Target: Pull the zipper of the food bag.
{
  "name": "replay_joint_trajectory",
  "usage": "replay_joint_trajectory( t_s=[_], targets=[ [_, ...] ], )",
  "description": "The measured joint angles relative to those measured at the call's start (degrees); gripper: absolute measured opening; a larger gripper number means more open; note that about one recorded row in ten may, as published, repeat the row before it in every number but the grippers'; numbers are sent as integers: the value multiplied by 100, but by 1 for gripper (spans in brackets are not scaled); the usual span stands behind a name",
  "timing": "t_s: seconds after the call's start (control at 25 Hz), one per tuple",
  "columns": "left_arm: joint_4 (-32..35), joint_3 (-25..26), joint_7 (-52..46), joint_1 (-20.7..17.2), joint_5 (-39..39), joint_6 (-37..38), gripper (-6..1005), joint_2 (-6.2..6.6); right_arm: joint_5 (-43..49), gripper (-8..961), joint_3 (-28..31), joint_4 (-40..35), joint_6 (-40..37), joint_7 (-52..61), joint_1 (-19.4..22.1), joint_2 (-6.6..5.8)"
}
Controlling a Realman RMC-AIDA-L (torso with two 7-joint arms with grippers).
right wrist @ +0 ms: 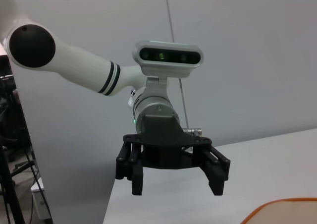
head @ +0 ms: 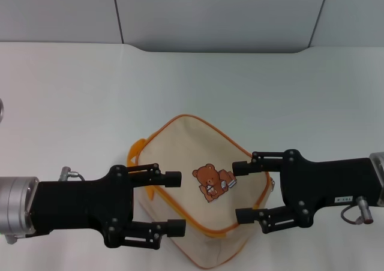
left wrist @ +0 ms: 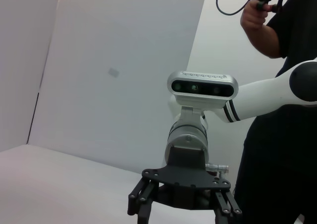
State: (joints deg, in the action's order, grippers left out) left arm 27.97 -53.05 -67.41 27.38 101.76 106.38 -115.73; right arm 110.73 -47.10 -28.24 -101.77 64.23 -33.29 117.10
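- While the bag (head: 201, 193) is sitting low at the head view's centre, the left gripper (head: 175, 202) and right gripper (head: 243, 192) are flanking it, jaws spread.
- Only the right wrist view is catching the bag's orange edge, lower right.
- A person (left wrist: 277, 110) is showing solely in the left wrist view.

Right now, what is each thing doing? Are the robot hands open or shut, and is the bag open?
left gripper: open, empty, over the bag's left side.
right gripper: open, empty, over the bag's right side.
food bag: lying on the table, bear patch up, not gripped.
zipper: pull tab visible at the bag's right corner; open or closed unclear.
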Motion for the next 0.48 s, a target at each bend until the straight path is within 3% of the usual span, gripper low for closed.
replay_joint_trajectory(
  t_s=[0.12,0.48],
  targets=[
    [1,6,6,-5,0,-8,832,0,-10,804,0,4,-3,0,3,2],
    [10,19,21,-5,-15,-14,822,-2,-8,804,-6,3,-37,4,5,5]
  ],
)
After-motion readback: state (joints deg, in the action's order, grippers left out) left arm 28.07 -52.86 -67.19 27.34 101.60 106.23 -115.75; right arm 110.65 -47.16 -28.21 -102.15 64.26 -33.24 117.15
